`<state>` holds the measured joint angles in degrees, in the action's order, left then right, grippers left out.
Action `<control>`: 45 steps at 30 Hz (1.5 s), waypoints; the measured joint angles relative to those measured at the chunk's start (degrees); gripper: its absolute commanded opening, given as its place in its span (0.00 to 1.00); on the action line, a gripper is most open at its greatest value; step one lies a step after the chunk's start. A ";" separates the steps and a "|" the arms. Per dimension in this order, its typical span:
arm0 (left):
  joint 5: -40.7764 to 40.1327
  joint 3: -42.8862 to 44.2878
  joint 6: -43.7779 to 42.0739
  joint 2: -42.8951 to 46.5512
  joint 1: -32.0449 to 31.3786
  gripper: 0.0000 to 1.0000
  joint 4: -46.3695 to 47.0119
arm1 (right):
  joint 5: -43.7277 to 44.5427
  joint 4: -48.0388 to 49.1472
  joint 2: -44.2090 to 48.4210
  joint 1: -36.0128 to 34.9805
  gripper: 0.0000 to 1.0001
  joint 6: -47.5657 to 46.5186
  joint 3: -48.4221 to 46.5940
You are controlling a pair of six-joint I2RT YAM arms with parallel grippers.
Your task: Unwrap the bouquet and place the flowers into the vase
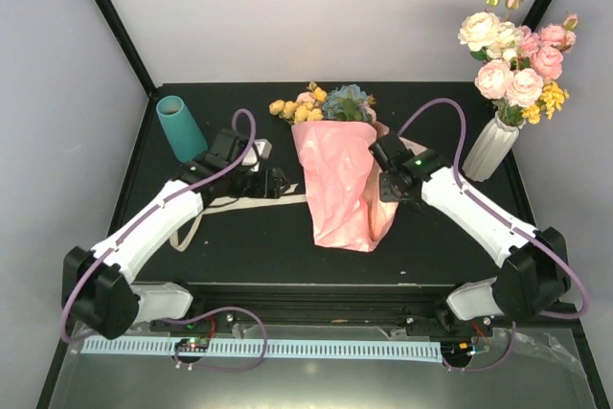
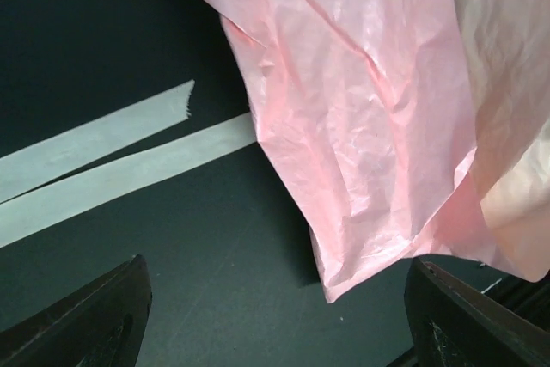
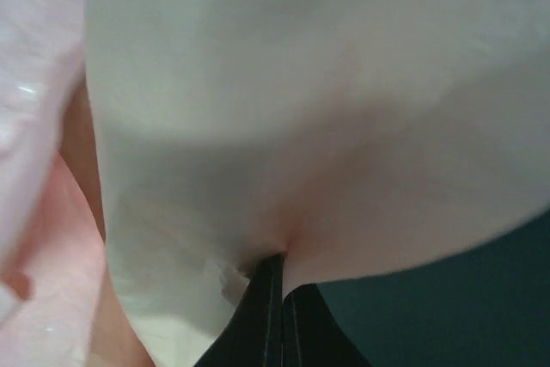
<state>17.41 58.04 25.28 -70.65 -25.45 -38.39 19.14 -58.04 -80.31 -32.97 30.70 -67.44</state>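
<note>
The bouquet lies in the middle of the table, its crinkled pink paper [image 1: 340,184] still folded round the stems and pointing towards me. The flowers [image 1: 326,104], yellow, blue and pink, stick out at its far end. The teal vase [image 1: 180,126] stands upright at the back left. My left gripper [image 1: 283,184] hangs open just left of the paper, with nothing between its fingers [image 2: 86,320]; the paper's corner [image 2: 369,109] lies ahead of them. My right gripper [image 1: 381,189] is shut on the paper's right edge [image 3: 301,126], which is pinched at the fingertips [image 3: 279,277].
A beige ribbon [image 1: 220,203] lies untied on the table left of the bouquet, two strips of it [image 2: 103,156] showing in the left wrist view. A white ribbed vase [image 1: 490,146] with large pink and cream roses [image 1: 517,55] stands at the back right.
</note>
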 measured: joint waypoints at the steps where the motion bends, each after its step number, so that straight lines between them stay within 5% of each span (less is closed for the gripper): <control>1: -0.04 0.09 -0.26 -1.40 -0.94 0.81 0.63 | 0.42 -0.33 0.35 0.15 0.02 0.96 1.33; 9: -0.81 4.17 -5.07 -13.11 -8.17 0.80 3.17 | -0.63 0.74 0.15 2.01 0.02 5.25 11.19; 22: -1.25 4.83 -17.29 -13.57 -17.22 0.80 11.45 | -4.98 6.49 -5.57 6.08 0.10 5.49 20.98; 27: -2.43 6.86 -19.93 -15.08 -20.31 0.80 11.47 | -7.34 6.71 -5.68 6.12 0.49 5.44 21.62; 35: -7.15 12.04 -20.85 -19.08 -21.51 0.77 10.67 | -8.59 2.01 3.19 6.12 0.80 5.84 17.35; 39: -10.34 16.39 -21.00 -21.81 -21.86 0.71 9.75 | -8.90 -1.86 9.07 6.12 0.83 6.71 15.17; 45: -14.01 23.74 -21.00 -26.51 -22.36 0.70 7.04 | -10.60 -4.50 16.76 6.12 0.74 6.67 12.72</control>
<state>3.40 81.78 4.27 -97.17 -47.81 -31.35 8.54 -62.54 -63.55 -26.85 37.36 -54.72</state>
